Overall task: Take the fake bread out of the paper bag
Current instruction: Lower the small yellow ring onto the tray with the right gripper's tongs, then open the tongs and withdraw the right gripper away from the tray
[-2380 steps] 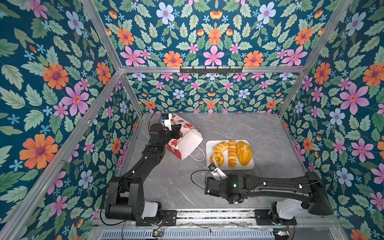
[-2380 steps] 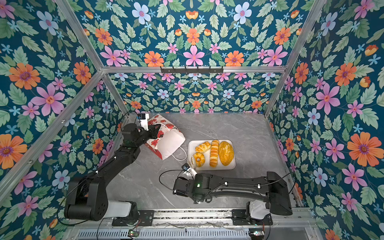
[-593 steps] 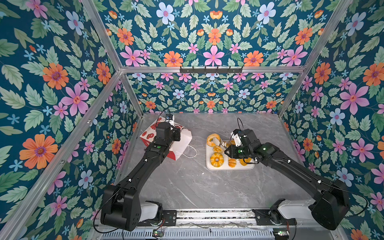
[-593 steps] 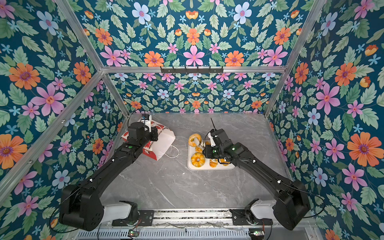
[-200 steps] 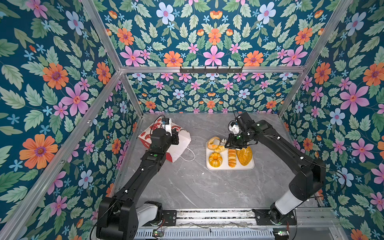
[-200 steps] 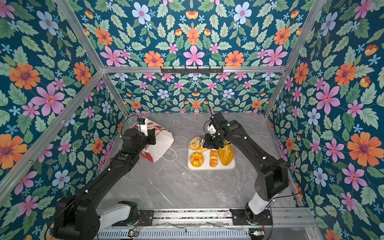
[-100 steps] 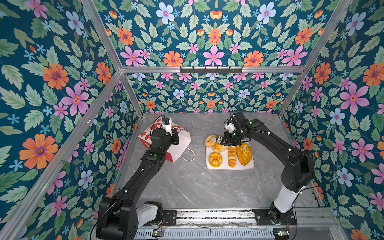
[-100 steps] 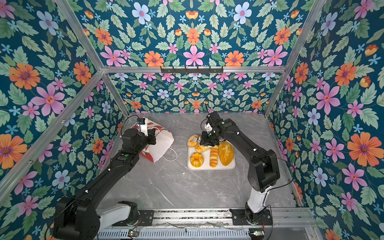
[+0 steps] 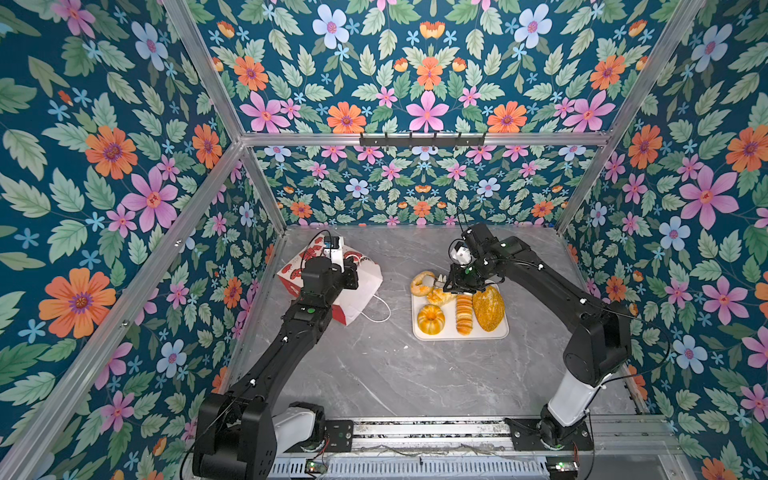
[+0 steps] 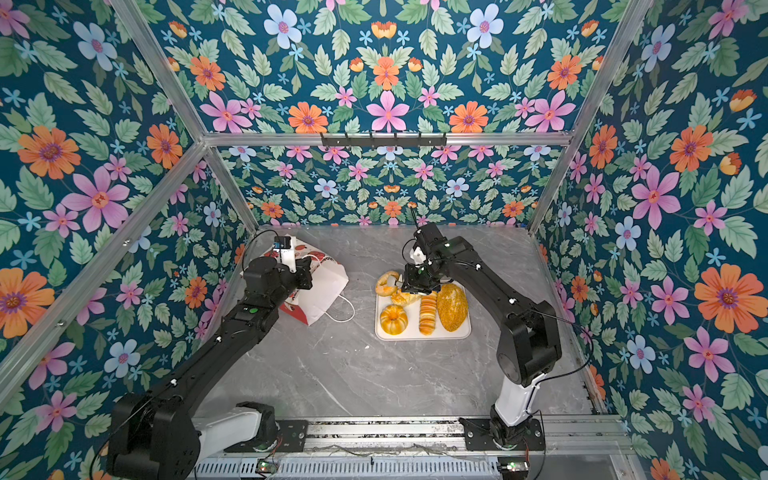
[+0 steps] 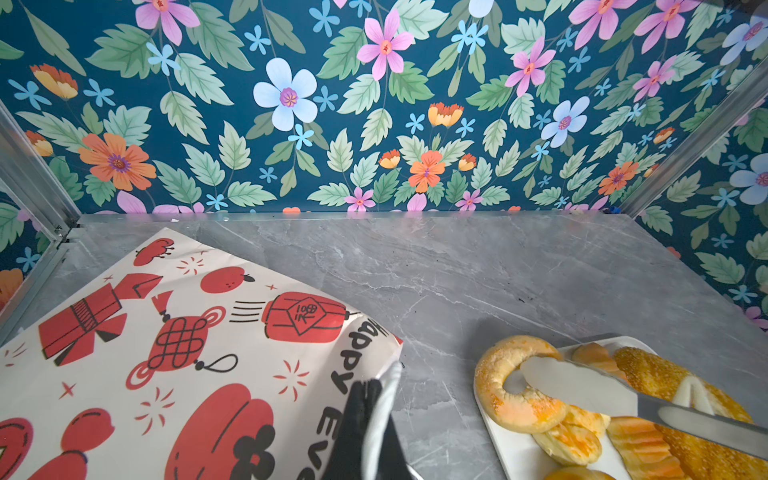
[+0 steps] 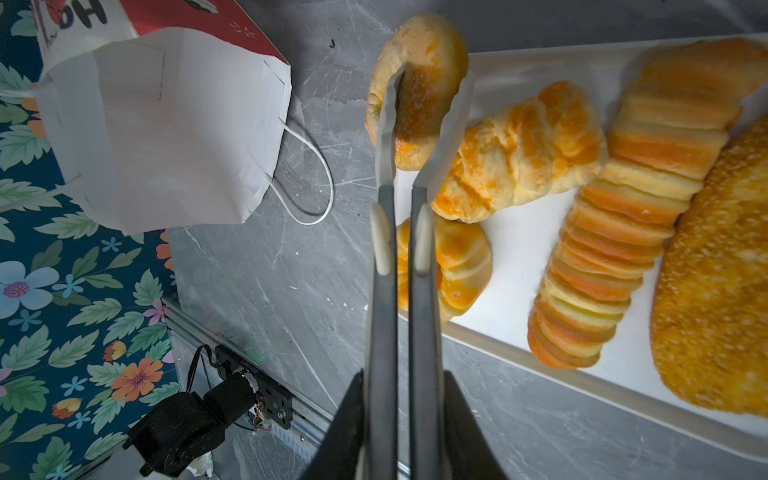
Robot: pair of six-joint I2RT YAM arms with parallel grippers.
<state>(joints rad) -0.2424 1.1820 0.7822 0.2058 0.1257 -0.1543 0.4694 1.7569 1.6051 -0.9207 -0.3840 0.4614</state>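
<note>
The paper bag lies on its side at the left, red with white inside, its mouth facing the tray. My left gripper is shut on one of the bag's cord handles by the mouth. My right gripper is shut on metal tongs. The tongs pinch the pale bagel over the tray's far left corner. The flaky pastry, ring bun, ridged loaf and seeded loaf lie on the white tray.
The grey marble table is boxed in by floral walls on three sides, with a metal rail along the front. The bag's other white cord handle loops onto the table between bag and tray.
My right gripper and the tongs have brought the bagel, out of view before, to the tray's far left corner, and the right arm's elbow has swung round. The left arm and bag have shifted and turned.
</note>
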